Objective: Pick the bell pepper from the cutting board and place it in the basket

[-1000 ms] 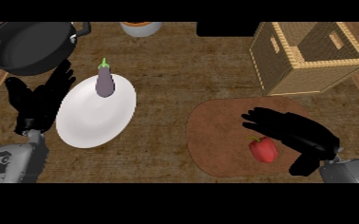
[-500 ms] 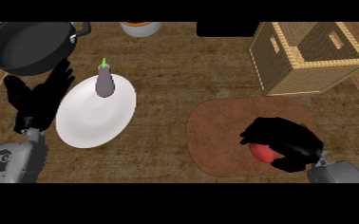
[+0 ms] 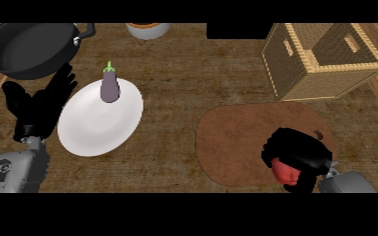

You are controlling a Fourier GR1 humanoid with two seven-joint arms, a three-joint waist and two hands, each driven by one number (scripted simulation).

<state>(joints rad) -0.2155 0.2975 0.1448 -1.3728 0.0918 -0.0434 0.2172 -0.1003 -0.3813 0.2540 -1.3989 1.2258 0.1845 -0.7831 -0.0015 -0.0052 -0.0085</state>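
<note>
bell pepper [image 3: 285, 172], red, sits at the lower right of the brown oval cutting board [image 3: 236, 145] in the head view, partly covered by the right hand [image 3: 297, 149], whose black fingers are curled round it. the woven basket [image 3: 295, 72] stands at the upper right, apart from the board. the left hand [image 3: 40, 102] rests at the left edge with fingers straight and spread, holding nothing, just beside a white plate [image 3: 100, 122]. an eggplant [image 3: 110, 87] lies on the plate's upper rim. a black pan [image 3: 33, 47] fills the upper left corner, and a small bowl [image 3: 148, 29] shows at the top edge.
</note>
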